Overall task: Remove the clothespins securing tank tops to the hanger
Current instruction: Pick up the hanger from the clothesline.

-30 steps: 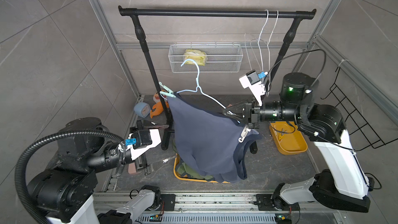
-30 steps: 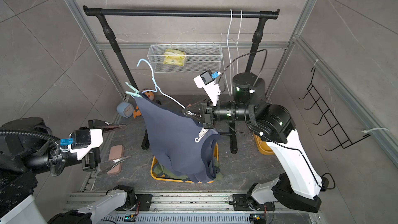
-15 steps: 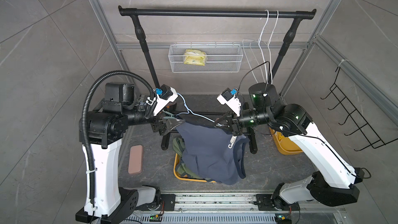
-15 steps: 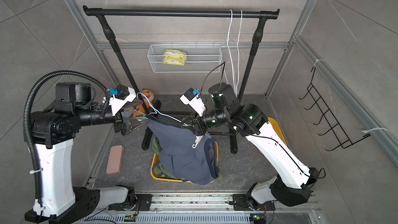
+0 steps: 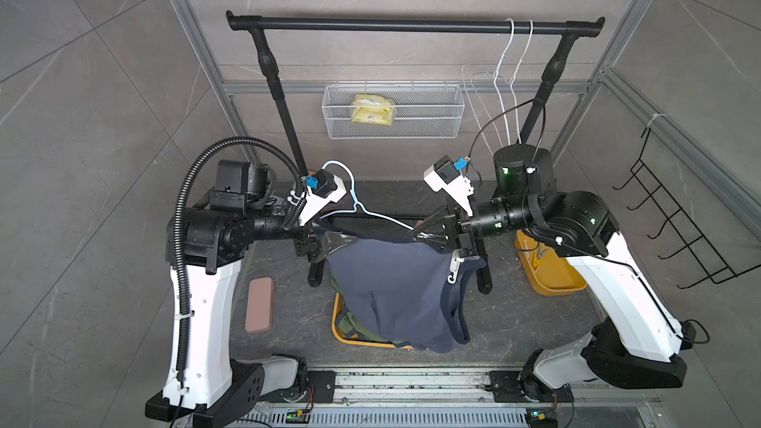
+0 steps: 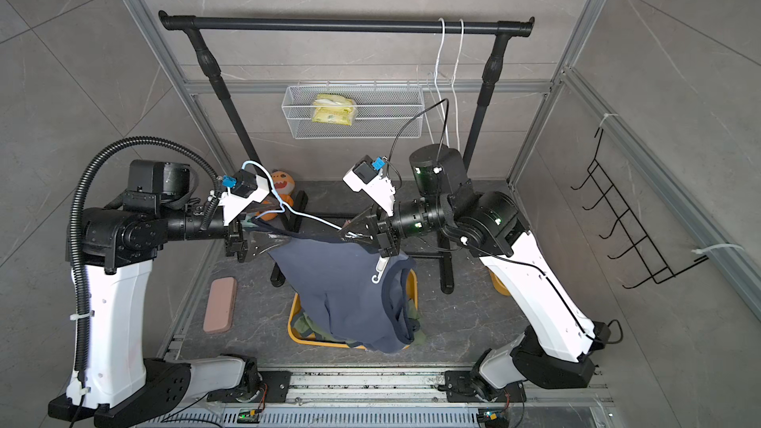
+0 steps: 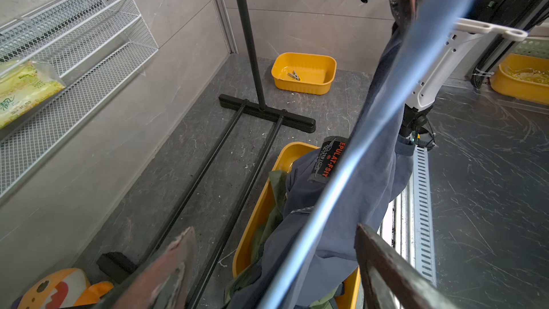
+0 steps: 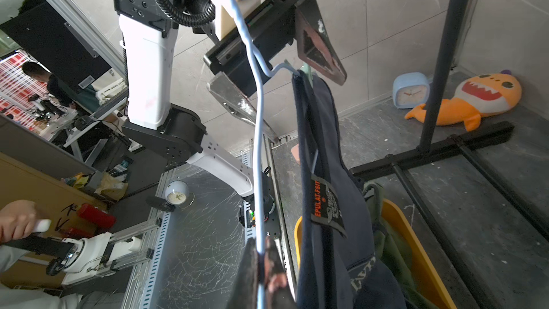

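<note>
A navy tank top [image 5: 391, 290] [image 6: 341, 294] hangs from a light-blue wire hanger [image 5: 362, 207] [image 8: 258, 114], its hem in a yellow bin [image 5: 335, 323]. My right gripper [image 5: 416, 232] [image 8: 261, 257] is shut on the hanger wire at its right end, just above a white clothespin [image 5: 453, 267] [image 6: 379, 271]. My left gripper [image 5: 335, 232] [image 7: 276, 251] is open with the hanger's left end between its fingers. A mint clothespin [image 8: 309, 72] sits there on the strap. Olive tank tops [image 5: 354, 329] [image 7: 276, 185] lie in the bin.
A black garment rack [image 5: 412, 26] with white hangers [image 5: 510, 76] stands behind, its feet on the floor. A wire basket [image 5: 393, 111] hangs on the back wall. A second yellow bin [image 7: 303, 72] holds a clothespin. A plush toy [image 6: 282, 187], blue clock [image 8: 411, 90] and brown block [image 5: 259, 304] lie left.
My left arm has moved from the front left to the hanger's left end. My right arm has brought the hanger and navy top lower. The left jaws have narrowed slightly.
</note>
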Available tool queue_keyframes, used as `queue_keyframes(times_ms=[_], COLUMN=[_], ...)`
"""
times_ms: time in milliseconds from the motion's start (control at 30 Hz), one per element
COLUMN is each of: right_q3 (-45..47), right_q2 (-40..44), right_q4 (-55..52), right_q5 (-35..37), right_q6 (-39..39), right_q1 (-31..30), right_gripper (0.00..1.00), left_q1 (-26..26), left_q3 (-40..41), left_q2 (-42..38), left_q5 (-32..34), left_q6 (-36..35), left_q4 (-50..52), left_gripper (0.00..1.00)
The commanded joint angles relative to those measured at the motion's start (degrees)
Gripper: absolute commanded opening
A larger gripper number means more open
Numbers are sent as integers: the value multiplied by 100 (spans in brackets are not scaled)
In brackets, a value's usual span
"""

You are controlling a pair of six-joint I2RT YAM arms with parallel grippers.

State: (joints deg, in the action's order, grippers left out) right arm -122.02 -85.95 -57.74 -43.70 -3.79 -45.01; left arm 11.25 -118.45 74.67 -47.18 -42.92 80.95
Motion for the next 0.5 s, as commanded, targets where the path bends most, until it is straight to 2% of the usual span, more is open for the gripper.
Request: queue_keyframes(times_ms=[0, 133, 333, 433, 467], right_q3=[-182, -265, -444, -451, -506], right_q2=[-131, -171, -305, -358, -398], right_q4=[-193, -245, -339, -300, -324], right_q5=[-338, -301, -340, -295, -250], right_q6=[75, 65, 89, 79, 79], right_q1=[-7, -6, -5, -7, 0], right_gripper=[0, 0, 0, 0, 4], left_q1=[-10, -12, -10, -9, -8], left_q3=[-44, -64, -37, -37, -40], left_q2=[-83, -92, -67, -49, -36], left_q5=[-272, -395, -482, -494, -471], left_q6=[-77, -80, -68, -52, -6], left_q4=[-45, 22, 35, 10, -41], left_gripper=[79, 52, 21, 0, 0])
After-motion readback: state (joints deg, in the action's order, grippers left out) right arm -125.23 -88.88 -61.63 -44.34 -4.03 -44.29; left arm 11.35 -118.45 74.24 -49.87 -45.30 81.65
